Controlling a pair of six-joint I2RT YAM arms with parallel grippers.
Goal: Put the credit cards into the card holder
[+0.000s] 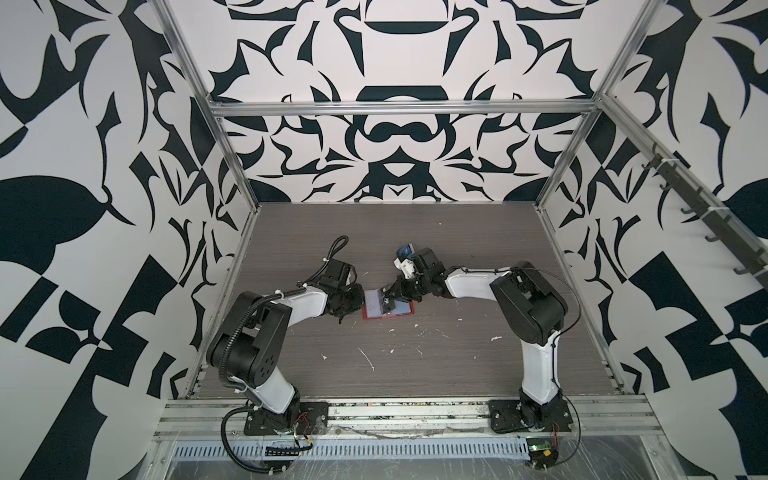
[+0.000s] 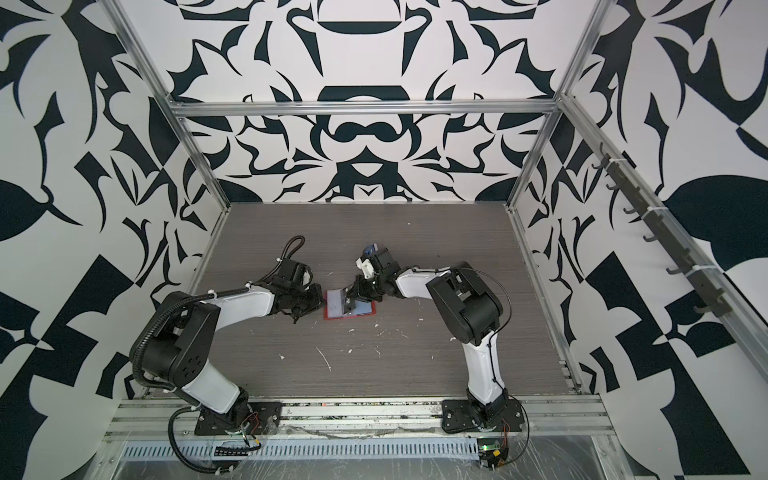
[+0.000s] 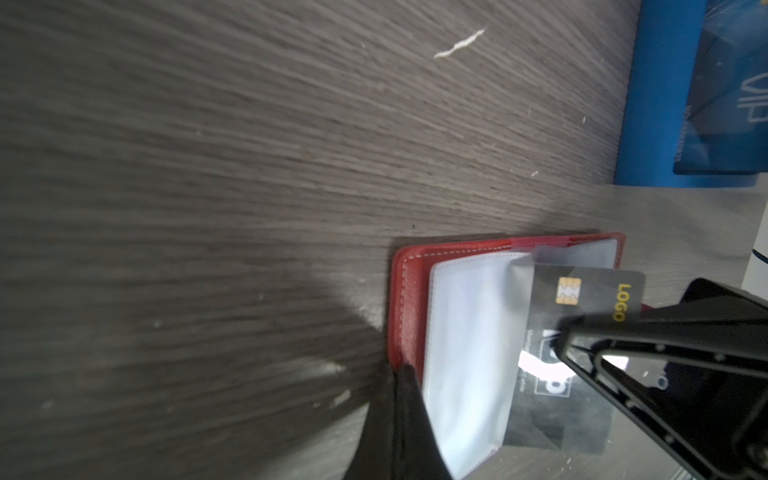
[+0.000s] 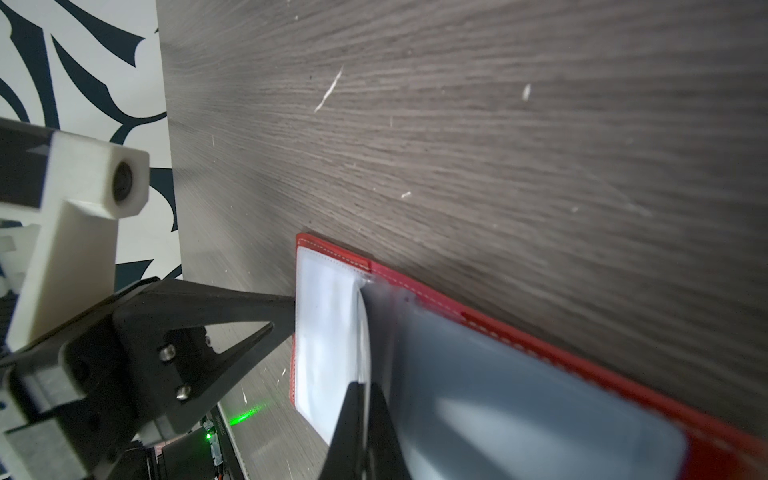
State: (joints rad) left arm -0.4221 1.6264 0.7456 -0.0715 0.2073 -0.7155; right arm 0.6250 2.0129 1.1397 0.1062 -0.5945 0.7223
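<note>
While right pincer [image 3: 565,336] clamps dark card [image 3: 582,291] partway into card holder [image 3: 409,291], closed left pincer [image 3: 399,382] pins edge; blue card [image 3: 723,104] not yet in.

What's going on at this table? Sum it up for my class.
The right end effector, shut on a dark card, has it partly under a clear sleeve of the open red card holder. The left end effector, closed, sits at the holder's edge. A blue card stands in the blue rack.
</note>
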